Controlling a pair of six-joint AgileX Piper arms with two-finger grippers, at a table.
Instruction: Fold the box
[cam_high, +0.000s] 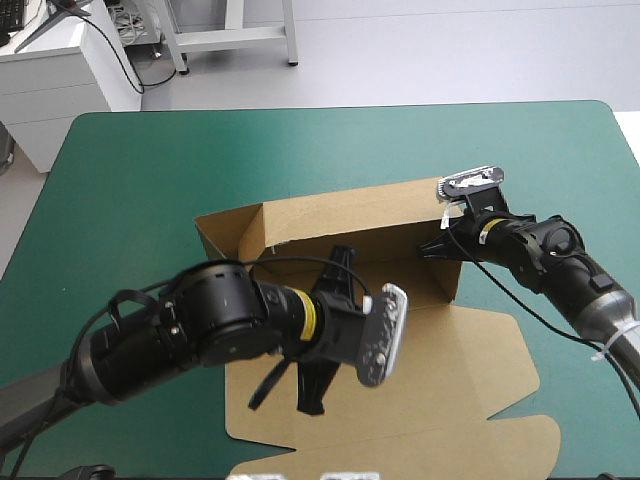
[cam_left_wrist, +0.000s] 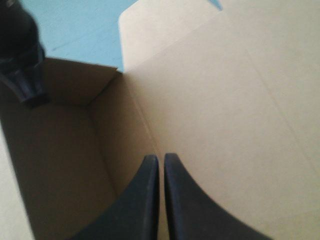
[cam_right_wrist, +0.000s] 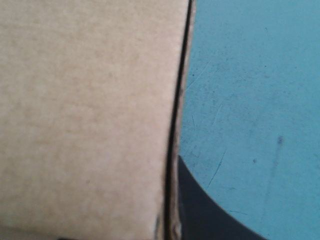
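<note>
Pinching one box (cam_high: 330, 215), mid-table: left hand (cam_left_wrist: 161, 157) closed and empty above it, right hand (cam_high: 443, 246) clamping right-edge wall. High and left wrist views show lid (cam_high: 450, 380) flat toward near edge; right wrist view, single finger (cam_right_wrist: 200, 210).

Plain brown box (cam_high: 450, 350) on a teal-green cover (cam_high: 150, 180) that seems faintly scratched; black left claw (cam_left_wrist: 161, 159).

No readable writing

The box (cam_high: 470, 370) is plain brown board in all three views, and the teal-green cover (cam_high: 150, 180) carries no legible text, label or number.
</note>
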